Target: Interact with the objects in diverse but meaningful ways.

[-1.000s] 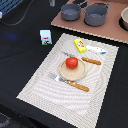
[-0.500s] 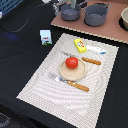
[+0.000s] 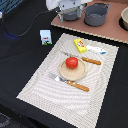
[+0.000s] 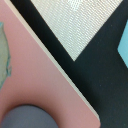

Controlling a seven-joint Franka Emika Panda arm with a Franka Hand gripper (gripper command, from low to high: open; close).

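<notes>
Scanning the exterior view from its left for you: the white carton with green-blue print (image 3: 45, 37) is standing upright on the black table (image 3: 20, 65), just off the placemat's (image 3: 65, 95) far left corner. Next you're seeing the gripper (image 3: 69, 10) sitting at the top edge over the pinkish board (image 3: 112, 31), by a grey pot (image 3: 96, 14); its fingers are wide open. On the mat, the fork (image 3: 69, 82) is lying on the near side of the round plate (image 3: 75, 73), and the red tomato (image 3: 72, 62) is sitting on that plate. The knife (image 3: 85, 59) is lying on the far side. Then the yellow rectangular packet (image 3: 79, 45), and just beside it the white tube with blue end (image 3: 96, 49) (tip pointing right). The wrist view is only giving you blurred board (image 4: 45, 85) and mat (image 4: 82, 25), and one finger at the left edge
</notes>
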